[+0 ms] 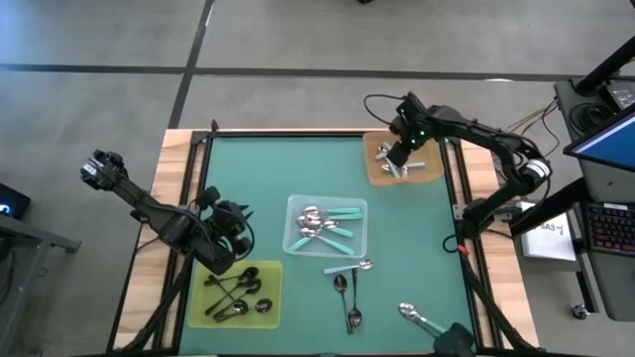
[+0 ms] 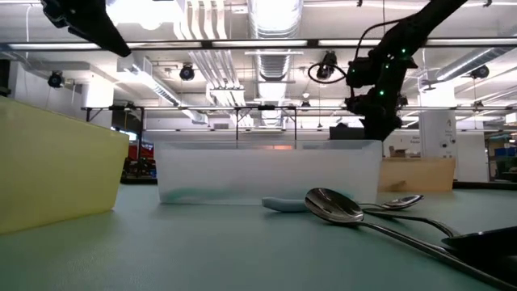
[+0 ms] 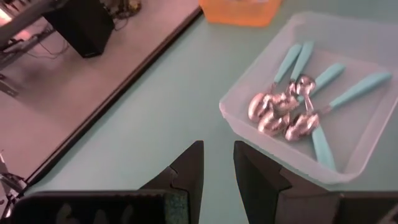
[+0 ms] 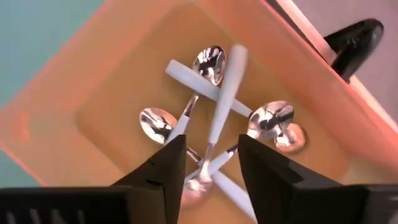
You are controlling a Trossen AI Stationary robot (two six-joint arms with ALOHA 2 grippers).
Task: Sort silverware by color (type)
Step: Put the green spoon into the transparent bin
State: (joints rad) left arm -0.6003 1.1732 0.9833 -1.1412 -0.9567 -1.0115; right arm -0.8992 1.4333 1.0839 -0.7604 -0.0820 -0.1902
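My right gripper (image 4: 212, 154) hangs open over the orange-brown tray (image 1: 430, 171) at the far right. The tray holds several pale-handled silver spoons (image 4: 211, 65). One blurred pale spoon (image 4: 225, 93) lies on the heap, its handle running down between my fingers. My left gripper (image 3: 218, 163) stands open by a narrow gap, with nothing in it, above the mat between the yellow-green tray (image 1: 270, 270) of dark spoons (image 1: 236, 290) and the clear tray (image 1: 294, 210) of teal-handled spoons (image 3: 292, 106).
Loose silverware lies on the green mat near the front: two dark spoons (image 1: 347, 297), a teal-handled spoon (image 1: 349, 267) and another (image 1: 421, 317). A wooden rim (image 1: 181, 188) frames the mat. What looks like a black-gloved hand is at the front edge.
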